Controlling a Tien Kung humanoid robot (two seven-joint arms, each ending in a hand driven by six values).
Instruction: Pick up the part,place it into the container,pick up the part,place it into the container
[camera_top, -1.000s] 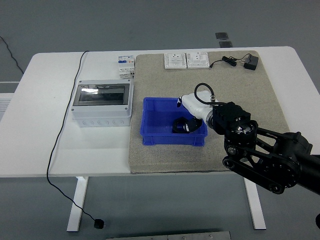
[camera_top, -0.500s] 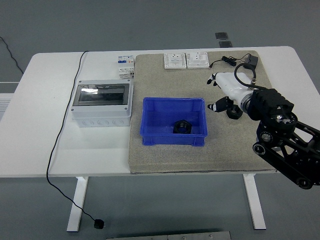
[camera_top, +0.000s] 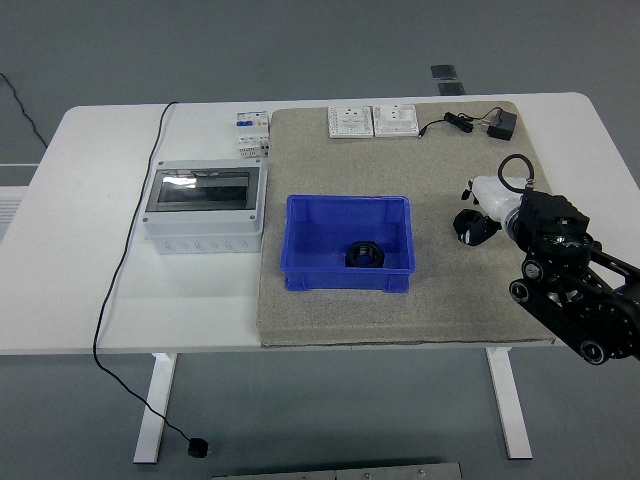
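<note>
Swinging away from the blue container (camera_top: 300, 245), where one black part (camera_top: 364, 254) now lies dropped, the right hand (camera_top: 480, 205) has come down over the second part (camera_top: 473, 226) on the counter's (camera_top: 100, 200) mat. Whether its fingers have closed, I cannot tell; the second pickup looks underway.

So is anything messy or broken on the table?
Nothing looks broken or spilled. One black part lies in the blue container, another part waits on the mat by the right hand. The only untidy bit is a black cable trailing off the table's left side to the floor.
</note>
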